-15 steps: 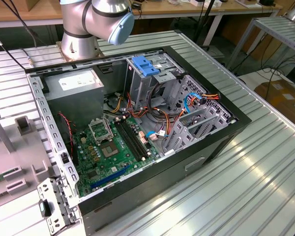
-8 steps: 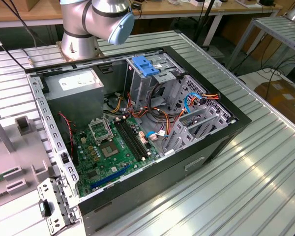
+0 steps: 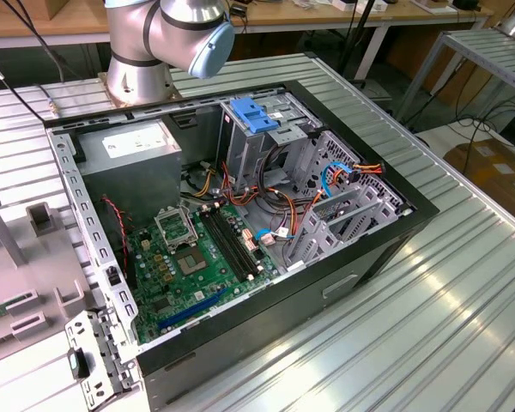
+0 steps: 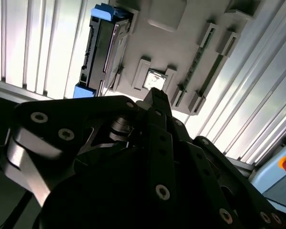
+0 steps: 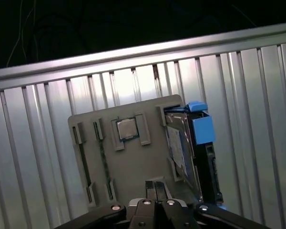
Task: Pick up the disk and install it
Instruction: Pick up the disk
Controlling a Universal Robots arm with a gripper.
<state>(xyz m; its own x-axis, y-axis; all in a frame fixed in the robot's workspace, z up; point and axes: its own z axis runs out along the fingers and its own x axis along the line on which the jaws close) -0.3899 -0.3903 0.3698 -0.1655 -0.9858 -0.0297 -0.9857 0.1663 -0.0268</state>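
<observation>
Currently, the gripper (image 5: pixel 155 185) is seen in both wrist views, poised over a grey fixture plate (image 5: pixel 133 167) that is laid on the ribbed metal table (image 5: pixel 47 143). Its fingers (image 5: pixel 150 188) are brought together, tip against tip, and nothing is held between them.

The disk (image 5: pixel 202 130) is stood on its long edge in a slot along one side of that plate, its dark body framed by a bright blue carrier. It is not touched by the gripper and is set off to one side of the fingertips. A square processor chip (image 5: pixel 127 129) is seated in a bracket on the plate, just beside the disk's slot. Thin memory sticks (image 5: pixel 102 162) are lodged in narrow slots on the side of the chip away from the disk.

In the exterior view an open computer case (image 3: pixel 240 335) is laid on its side across the middle of the frame, and the arm's base (image 3: pixel 146 51) is planted behind it at the upper left. A green motherboard (image 3: pixel 189 257) is exposed in the lower left of the case, with a grey power supply (image 3: pixel 129 154) above it. A ribbed blue latch (image 3: pixel 253 114) is fitted on the drive cage (image 3: pixel 275 146) near the top centre.
</observation>
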